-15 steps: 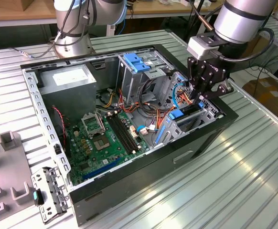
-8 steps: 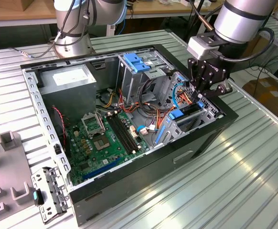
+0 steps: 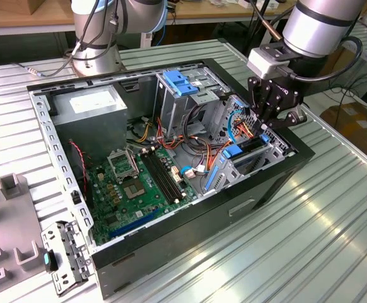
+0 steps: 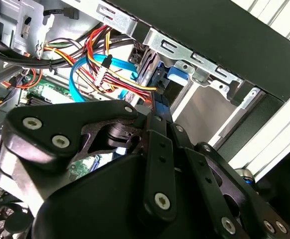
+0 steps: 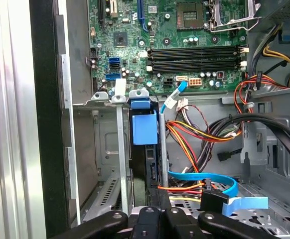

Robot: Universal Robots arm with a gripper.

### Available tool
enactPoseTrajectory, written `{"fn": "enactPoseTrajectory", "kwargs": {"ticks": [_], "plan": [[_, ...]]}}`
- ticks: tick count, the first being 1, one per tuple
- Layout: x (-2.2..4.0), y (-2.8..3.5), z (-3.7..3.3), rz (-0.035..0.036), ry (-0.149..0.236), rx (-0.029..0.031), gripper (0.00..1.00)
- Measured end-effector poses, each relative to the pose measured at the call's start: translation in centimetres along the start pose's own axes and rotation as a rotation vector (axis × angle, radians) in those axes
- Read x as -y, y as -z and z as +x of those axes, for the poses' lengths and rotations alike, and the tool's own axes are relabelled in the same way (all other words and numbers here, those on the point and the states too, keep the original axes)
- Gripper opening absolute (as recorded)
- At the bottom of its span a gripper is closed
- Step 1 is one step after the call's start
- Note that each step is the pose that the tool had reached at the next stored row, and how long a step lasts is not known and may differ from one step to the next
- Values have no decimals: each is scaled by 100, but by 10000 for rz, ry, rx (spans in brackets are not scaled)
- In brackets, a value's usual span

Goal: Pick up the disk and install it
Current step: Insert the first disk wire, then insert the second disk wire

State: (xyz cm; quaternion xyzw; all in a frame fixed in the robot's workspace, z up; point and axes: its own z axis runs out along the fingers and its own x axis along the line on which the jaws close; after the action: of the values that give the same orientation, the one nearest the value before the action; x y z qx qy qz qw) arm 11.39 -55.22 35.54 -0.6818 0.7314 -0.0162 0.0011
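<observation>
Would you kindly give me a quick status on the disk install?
Gripper down at the drive cage, fingers hidden. Disk standing on edge in the cage slot, blue tab showing. Blue cable and loose wires close beside it.

A ribbed metal table [image 3: 335,227] carries the open computer case [image 3: 234,202] and a grey fixture [image 3: 7,189].
</observation>
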Motion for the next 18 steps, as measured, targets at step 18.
{"fn": "enactPoseTrajectory", "kwargs": {"ticks": [18], "plan": [[-99, 20, 7, 0, 1, -2, 11]]}}
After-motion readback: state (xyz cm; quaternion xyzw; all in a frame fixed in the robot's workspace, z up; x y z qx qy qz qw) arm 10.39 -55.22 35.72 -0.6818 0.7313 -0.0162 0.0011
